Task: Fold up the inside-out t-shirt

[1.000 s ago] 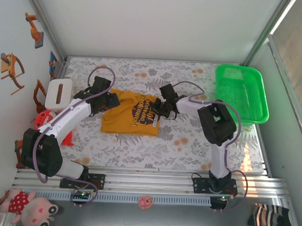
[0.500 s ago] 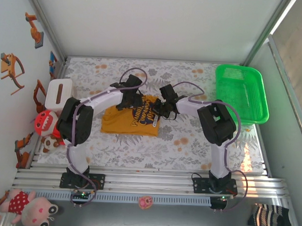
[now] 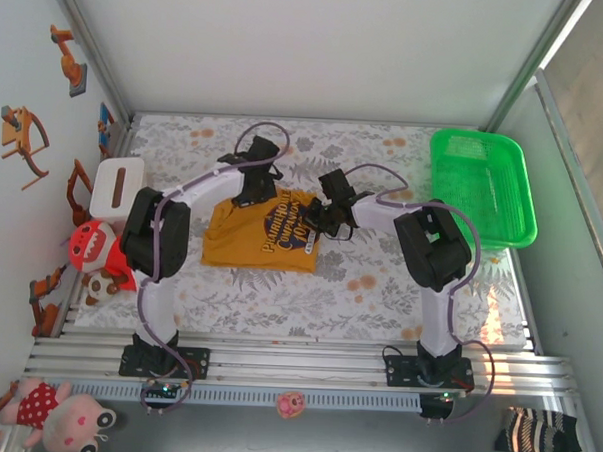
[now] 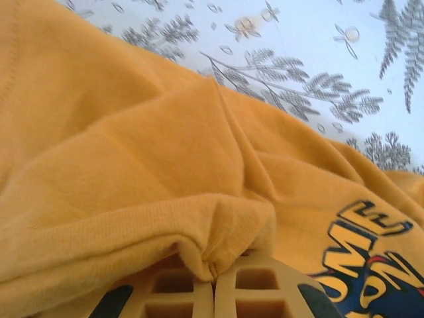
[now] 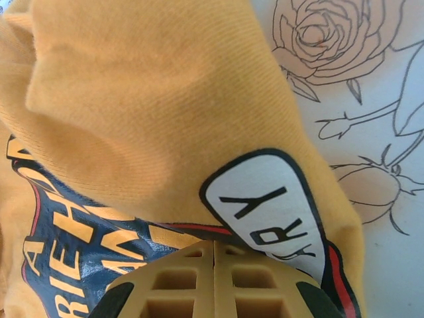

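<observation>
- Mustard-yellow cotton, the inside-out t-shirt lies in a rough rectangle on the desk, well apart from the green basket, on the side of it toward the left arm.
- The dark lettering faces up on the part of the shirt nearer the basket. The part farther from the basket is plain yellow.
- The left tool is pinched shut on a bunched fold of plain fabric at the shirt's far edge, at the corner away from the basket.
- The right tool is clamped on the printed edge, on the side nearer the basket.
- The relation that matters: the right tool holds the side edge nearer the basket, the left tool the far edge, which runs toward and away from the basket. The rest of the shirt lies from that edge toward the arm bases.
- Each arm is nearest its own corner, but I judge the coming move to be the left arm's alone, opening and moving away while the right stays put.
- How many layers each pinch holds is hidden in the folds. It is possibly more than one.
- The floral desk cover looks flat and smooth, so the cloth should slide easily.
- There is bare cover between the shirt and the basket, and more toward the arm bases. A white box stands beyond the shirt, away from the basket.
</observation>
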You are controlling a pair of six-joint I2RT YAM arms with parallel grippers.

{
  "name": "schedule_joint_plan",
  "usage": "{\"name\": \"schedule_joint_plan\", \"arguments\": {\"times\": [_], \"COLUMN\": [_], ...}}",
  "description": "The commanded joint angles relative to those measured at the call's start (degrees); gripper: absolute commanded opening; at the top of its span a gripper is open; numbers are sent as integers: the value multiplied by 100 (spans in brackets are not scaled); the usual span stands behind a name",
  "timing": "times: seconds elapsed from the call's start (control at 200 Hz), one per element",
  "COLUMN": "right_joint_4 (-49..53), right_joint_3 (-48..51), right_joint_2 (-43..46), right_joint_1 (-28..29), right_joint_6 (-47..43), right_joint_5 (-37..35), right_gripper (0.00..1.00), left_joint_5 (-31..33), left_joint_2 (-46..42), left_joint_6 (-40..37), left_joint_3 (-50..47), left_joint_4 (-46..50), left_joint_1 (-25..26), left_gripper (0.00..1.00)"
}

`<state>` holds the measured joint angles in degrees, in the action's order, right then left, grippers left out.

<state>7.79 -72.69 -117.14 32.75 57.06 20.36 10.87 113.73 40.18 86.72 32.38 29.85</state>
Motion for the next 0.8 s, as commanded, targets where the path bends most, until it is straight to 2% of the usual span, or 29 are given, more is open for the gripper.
{"name": "schedule_joint_plan", "arguments": {"times": [0.0,0.155,0.175,0.225,0.26,0.32,0.386,0.536,0.681,0.796], "right_joint_4": [279,277,279,276,284,297,305,329,399,515], "right_joint_3": [132,101,97,83,79,62,48,27,-24,-95], "right_joint_2": [-133,-182,-181,-195,-211,-217,-222,-212,-211,-226], "right_joint_1": [-50,-50,-51,-50,-50,-50,-50,-51,-61,-67], "right_joint_6": [-72,-83,-81,-81,-91,-92,-90,-98,-141,-206], "right_joint_5": [-94,-76,-69,-67,-67,-61,-58,-67,-92,-124], "right_gripper": [0,0,0,0,0,0,0,0,0,0], "left_joint_5": [-575,-1603,-1708,-1888,-2001,-2186,-2320,-2584,-2669,-2381], "left_joint_2": [-523,-629,-621,-592,-599,-675,-841,-1448,-1951,-2135], "left_joint_6": [-342,-680,-704,-713,-699,-624,-549,-288,321,877], "left_joint_3": [-203,-315,-322,-288,-287,-287,-285,-550,-1460,-2333], "left_joint_4": [-127,-301,-323,-325,-364,-444,-495,-557,-1048,-1460], "left_joint_1": [-618,-1588,-1702,-1987,-2176,-2430,-2570,-2314,-1573,-1068], "left_gripper": [0,2,8,35,48,63,71,76,79,80]}}
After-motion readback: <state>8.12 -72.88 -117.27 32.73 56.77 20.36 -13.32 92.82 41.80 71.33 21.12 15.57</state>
